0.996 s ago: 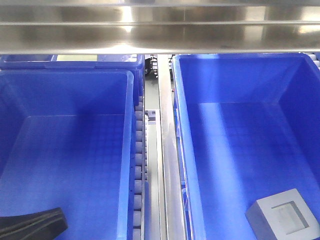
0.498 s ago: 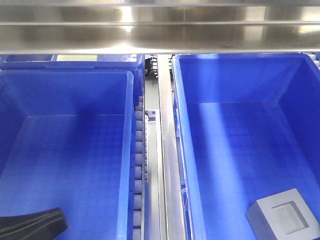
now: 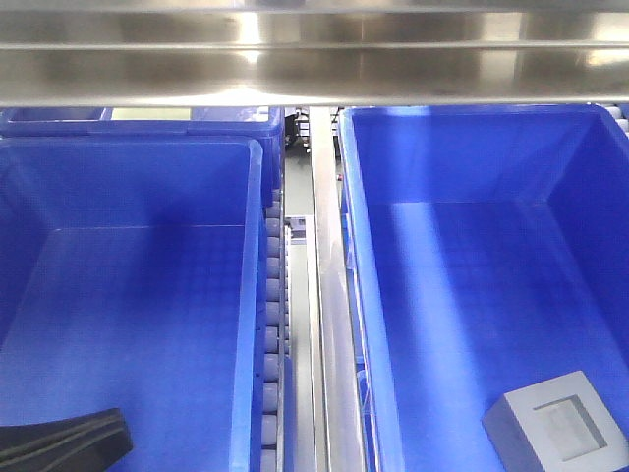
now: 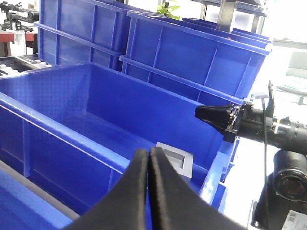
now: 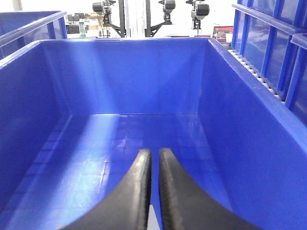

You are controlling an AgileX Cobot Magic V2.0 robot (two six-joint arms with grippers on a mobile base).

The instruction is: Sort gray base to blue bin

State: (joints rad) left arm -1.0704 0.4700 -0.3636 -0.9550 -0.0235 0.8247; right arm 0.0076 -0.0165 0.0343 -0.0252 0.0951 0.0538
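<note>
Steel rails flank two crates — gray base [image 3: 557, 431] sits recess-up in the right blue bin [image 3: 366, 324], beyond the left pincer [image 4: 148, 165], jaws together; right pincer [image 5: 154, 165] nearly closed, empty.

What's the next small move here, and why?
Probably lift the right gripper clear of the bin without grasping. The base already lies on that bin's floor, recess up, and both the right and left gripper look shut and empty, so the sorting appears done.
</note>
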